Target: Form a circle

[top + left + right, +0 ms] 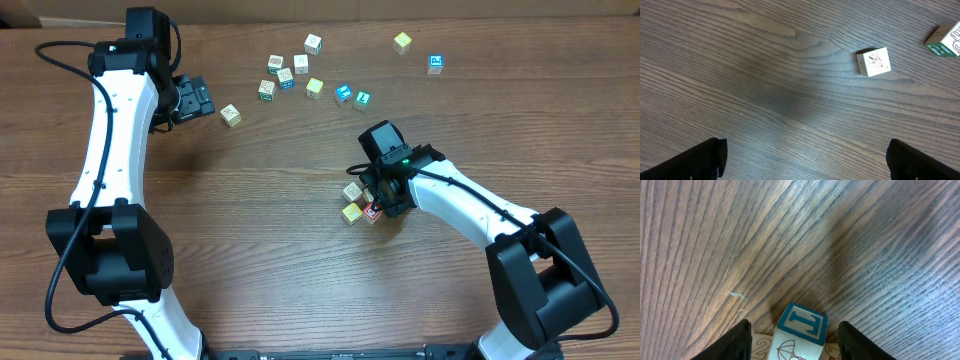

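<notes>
Right hand (794, 330) spread, straddling a blue-faced cube (803, 324) beside the circle (352, 191); left hand (807, 155) spread wide over the worktop (260, 260).

Left wrist view: left claw (805, 152) fingers (707, 160) are getting cut off by the bottom edge, only the tips showing. Green-edged cube (945, 41) is running off the right edge. Right wrist view: right claw (795, 340) fingers (737, 342) are running off the bottom too. Blue-letter cube (801, 325) is losing its lower part there. Clump of pale cubes (762, 349) is showing as just a strip, count unclear. Overhead: right claw is covering part of the clump. Prints on the scattered cubes (300, 63) are coming out too small to read.
</notes>
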Robot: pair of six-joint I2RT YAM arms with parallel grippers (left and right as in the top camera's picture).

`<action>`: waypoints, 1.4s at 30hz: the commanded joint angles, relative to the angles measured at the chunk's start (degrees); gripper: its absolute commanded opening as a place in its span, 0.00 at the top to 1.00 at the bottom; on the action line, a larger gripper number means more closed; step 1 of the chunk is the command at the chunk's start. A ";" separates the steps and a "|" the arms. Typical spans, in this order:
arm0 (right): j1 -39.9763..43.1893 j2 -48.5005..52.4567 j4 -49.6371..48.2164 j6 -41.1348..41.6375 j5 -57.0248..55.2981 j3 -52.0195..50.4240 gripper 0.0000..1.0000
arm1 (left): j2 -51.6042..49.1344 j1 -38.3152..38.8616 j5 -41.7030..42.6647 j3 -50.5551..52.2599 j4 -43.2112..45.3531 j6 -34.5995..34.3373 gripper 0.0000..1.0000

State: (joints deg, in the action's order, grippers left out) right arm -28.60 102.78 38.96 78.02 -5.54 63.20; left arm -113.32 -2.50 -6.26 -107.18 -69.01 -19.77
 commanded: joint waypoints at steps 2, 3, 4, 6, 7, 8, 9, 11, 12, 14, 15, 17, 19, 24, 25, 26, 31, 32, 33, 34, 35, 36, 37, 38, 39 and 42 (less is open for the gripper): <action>-0.26 0.22 -0.24 0.20 -1.11 -0.37 0.51 | 1.11 -0.07 -0.31 -0.04 0.04 -0.59 0.00; -0.26 0.22 -0.35 0.20 -1.11 -0.37 0.53 | 1.11 -0.07 -0.31 -0.04 0.04 -0.59 0.00; -0.26 0.22 -0.37 0.20 -1.11 -0.37 0.54 | 1.11 -0.07 -0.31 -0.04 0.04 -0.59 0.01; -0.26 0.22 -0.37 0.20 -1.11 -0.37 0.56 | 1.11 -0.07 -0.31 -0.04 0.04 -0.59 0.01; -0.26 0.22 -0.37 0.20 -1.14 -0.37 0.56 | 1.11 -0.07 -0.31 -0.04 0.04 -0.59 0.00; -0.26 0.22 -0.37 0.20 -1.14 -0.37 0.56 | 1.11 -0.07 -0.31 -0.04 0.04 -0.59 0.00; -0.28 0.22 -0.37 0.17 -1.14 -0.37 0.57 | 1.11 -0.07 -0.31 -0.04 0.04 -0.61 0.00; -0.28 0.22 -0.37 0.20 -1.38 -0.37 0.57 | 1.11 -0.07 -0.31 -0.04 0.04 -0.59 0.01; -0.28 0.22 -0.37 0.20 -1.55 -0.37 0.58 | 1.11 -0.07 -0.31 -0.04 0.04 -0.59 0.00; -0.26 0.22 -0.35 0.20 -1.75 -0.37 0.59 | 1.11 -0.07 -0.31 -0.04 0.04 -0.59 0.01; -0.26 0.22 -0.35 0.20 -1.84 -0.37 0.59 | 1.11 -0.07 -0.31 -0.04 0.04 -0.59 0.01; -0.26 0.22 -0.35 0.20 -1.97 -0.37 0.60 | 1.11 -0.07 -0.31 -0.04 0.04 -0.59 0.01; -0.26 0.22 -0.35 0.20 -1.97 -0.37 0.60 | 1.11 -0.07 -0.31 -0.04 0.04 -0.59 0.00; -0.28 0.22 -0.33 0.17 -1.95 -0.37 0.62 | 1.11 -0.07 -0.31 -0.04 0.04 -0.59 0.00; -0.28 0.22 -0.31 0.17 -1.95 -0.37 0.63 | 1.11 -0.07 -0.31 -0.04 0.04 -0.59 0.00; -0.28 0.22 -0.26 0.17 -1.95 -0.37 0.64 | 1.11 -0.07 -0.31 -0.04 0.04 -0.59 0.00; -0.28 0.22 0.50 0.20 -1.95 -0.48 0.64 | 1.11 -0.07 -0.31 -0.04 0.04 -0.59 0.00; -0.33 0.22 0.50 0.20 -1.95 -0.59 0.64 | 1.11 -0.07 -0.31 -0.04 0.04 -0.59 0.00; -0.33 0.22 0.52 0.20 -1.95 -0.59 0.64 | 1.11 -0.07 -0.31 -0.04 0.04 -0.59 0.00; -0.33 0.22 0.50 0.20 -1.95 -0.63 0.64 | 1.11 -0.07 -0.31 -0.04 0.04 -0.61 0.01; -0.33 0.22 0.48 0.20 -1.95 -0.66 0.63 | 1.11 -0.07 -0.31 -0.04 0.04 -0.59 0.01; -0.33 0.22 0.46 0.20 -1.95 -0.66 0.63 | 1.11 -0.07 -0.31 -0.04 0.04 -0.61 0.00; -0.33 0.22 0.33 0.20 -1.95 -0.63 0.63 | 1.11 -0.07 -0.31 -0.04 0.04 -0.59 0.01; -0.33 0.22 0.33 0.20 -1.92 -0.66 0.63 | 1.11 -0.07 -0.31 -0.04 0.04 -0.59 0.00; -0.33 0.22 0.33 0.20 -1.92 -0.66 0.63 | 1.11 -0.07 -0.31 -0.04 0.04 -0.59 0.00; -0.33 0.22 0.33 0.20 -1.92 -0.66 0.64 | 1.11 -0.07 -0.31 -0.04 0.04 -0.59 0.00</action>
State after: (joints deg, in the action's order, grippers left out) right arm -28.60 102.78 39.53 78.00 -6.44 63.20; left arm -113.32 -2.50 -6.26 -107.18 -69.01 -19.77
